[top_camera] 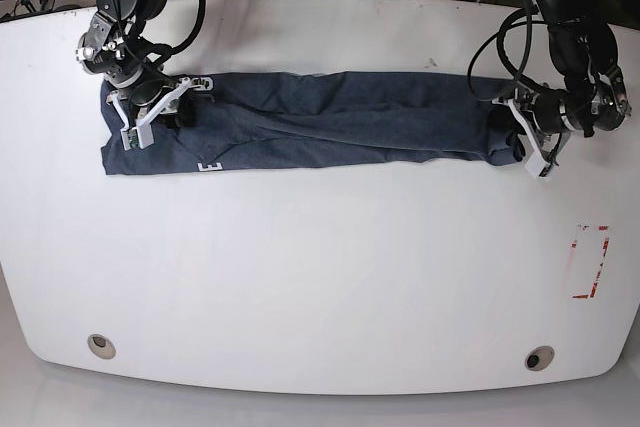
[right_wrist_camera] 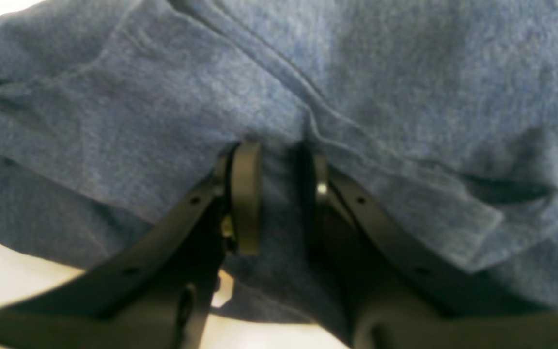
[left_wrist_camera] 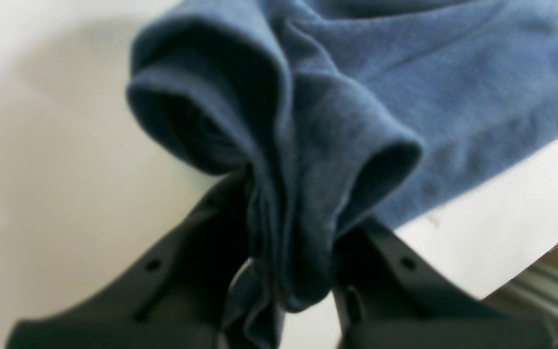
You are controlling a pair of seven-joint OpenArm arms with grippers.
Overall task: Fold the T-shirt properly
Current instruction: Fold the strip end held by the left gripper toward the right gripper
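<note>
The T-shirt point(top_camera: 330, 117), dark slate-blue, lies as a long narrow band across the far half of the white table point(top_camera: 320, 277). A bit of white lettering point(top_camera: 208, 165) shows at its near-left edge. My left gripper point(top_camera: 520, 142) is at the band's right end; in the left wrist view it point(left_wrist_camera: 288, 203) is shut on a bunch of gathered folds of the T-shirt point(left_wrist_camera: 453, 97). My right gripper point(top_camera: 165, 107) is on the band's left end. Seen from the right wrist, it point(right_wrist_camera: 281, 194) pinches a ridge of the T-shirt point(right_wrist_camera: 405, 72) between its pads.
A red-outlined rectangle point(top_camera: 590, 262) is marked on the table at the right. Two round holes point(top_camera: 100, 345) point(top_camera: 538, 357) sit near the front edge. Close to my left gripper, the table edge and a metal rail point(left_wrist_camera: 550, 291) show. Cables hang behind the far edge.
</note>
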